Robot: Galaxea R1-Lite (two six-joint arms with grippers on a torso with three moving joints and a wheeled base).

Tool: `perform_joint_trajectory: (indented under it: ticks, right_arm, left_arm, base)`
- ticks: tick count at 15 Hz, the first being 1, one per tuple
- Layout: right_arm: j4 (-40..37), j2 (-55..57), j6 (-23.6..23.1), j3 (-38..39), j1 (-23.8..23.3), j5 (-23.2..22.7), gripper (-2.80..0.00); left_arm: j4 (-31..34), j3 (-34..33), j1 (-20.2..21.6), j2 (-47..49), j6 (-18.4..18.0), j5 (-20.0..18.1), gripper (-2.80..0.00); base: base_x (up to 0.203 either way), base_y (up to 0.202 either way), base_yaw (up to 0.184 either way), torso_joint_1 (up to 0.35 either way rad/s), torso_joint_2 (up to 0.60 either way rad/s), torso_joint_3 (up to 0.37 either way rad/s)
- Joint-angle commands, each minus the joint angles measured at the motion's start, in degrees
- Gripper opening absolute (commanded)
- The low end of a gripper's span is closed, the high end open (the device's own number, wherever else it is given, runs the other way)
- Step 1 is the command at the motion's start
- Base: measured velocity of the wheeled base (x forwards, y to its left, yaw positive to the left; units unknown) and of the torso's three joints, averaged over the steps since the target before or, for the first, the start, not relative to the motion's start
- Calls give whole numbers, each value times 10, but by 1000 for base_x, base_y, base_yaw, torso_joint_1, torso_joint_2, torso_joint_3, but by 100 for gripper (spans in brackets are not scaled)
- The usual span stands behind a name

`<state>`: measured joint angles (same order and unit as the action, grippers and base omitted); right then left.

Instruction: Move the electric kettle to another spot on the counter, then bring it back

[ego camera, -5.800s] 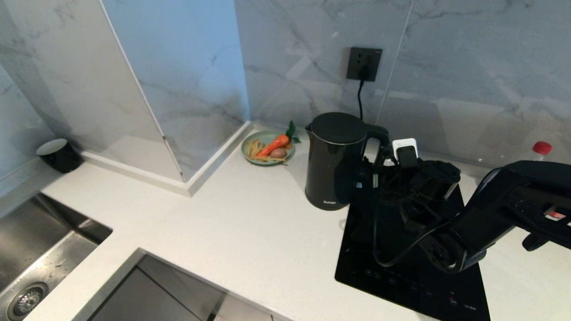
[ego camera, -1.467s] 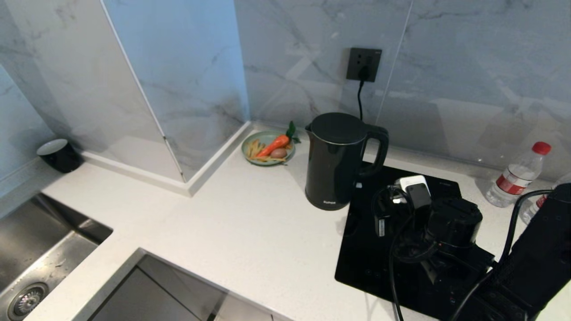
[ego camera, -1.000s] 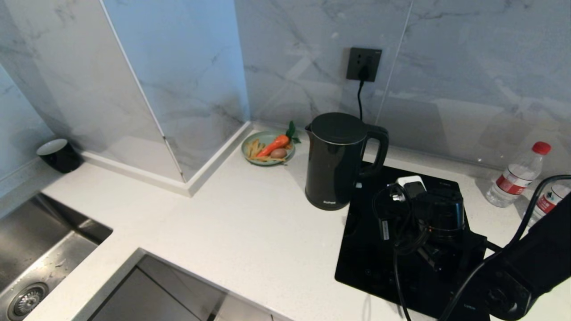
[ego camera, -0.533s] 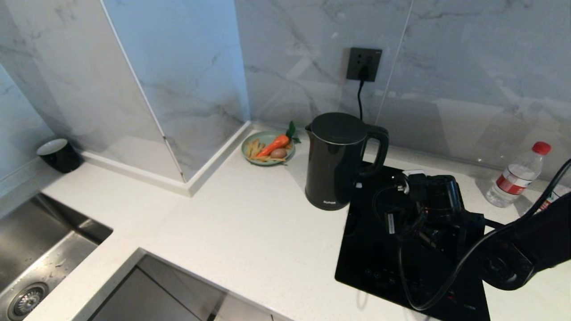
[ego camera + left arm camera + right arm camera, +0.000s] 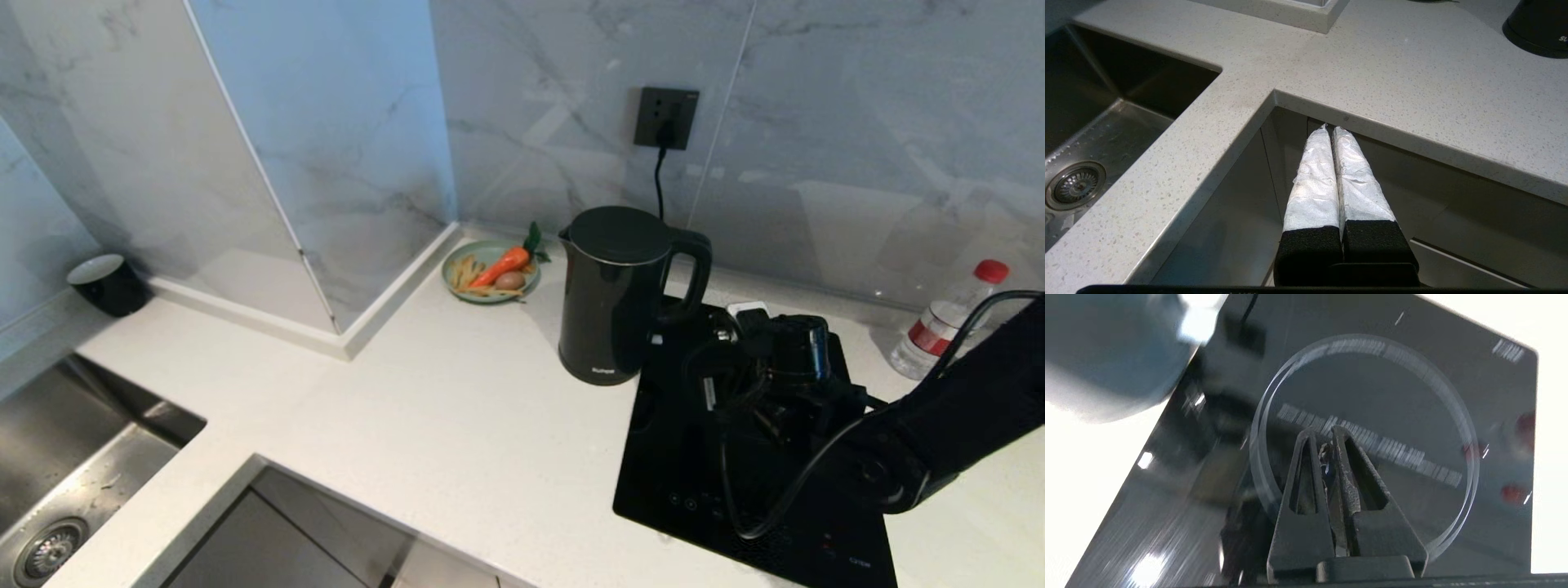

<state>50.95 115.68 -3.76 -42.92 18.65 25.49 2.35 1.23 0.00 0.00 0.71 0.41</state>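
Only "SUPOR" reads, low on the electric kettle (image 5: 614,294); both hands closed, empty.

Electric kettle (image 5: 614,298) on counter (image 5: 424,416), left of cooktop (image 5: 694,482); plate (image 5: 490,273) behind-left; bottle (image 5: 939,327) far right.

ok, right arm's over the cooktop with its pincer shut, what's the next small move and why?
Probably open the right pincer and ease it toward the kettle's handle. The kettle stands upright on the counter beside the cooktop, untouched, and the pincer hangs shut and empty above the glass, short of the handle. The left pincer is parked, shut, below the counter edge.
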Motion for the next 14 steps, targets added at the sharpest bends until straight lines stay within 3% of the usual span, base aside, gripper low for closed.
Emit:
perform_joint_trajectory:
  ticks: [1, 9, 14]
  right_arm:
    - [33, 27, -13, -2, -12, 0, -280]
    - [35, 32, -13, -5, -21, -4, -280]
    - [48, 36, -12, -5, -36, -45, -280]
  left_arm:
    - [0, 0, 0, 0, 0, 0, -280]
    - [0, 0, 0, 0, 1, 0, -280]
    - [0, 0, 0, 0, 0, 0, -280]
  base:
    - [0, 0, 0, 0, 0, 0]
    - [0, 0, 0, 0, 0, 0]
    - [0, 0, 0, 0, 0, 0]
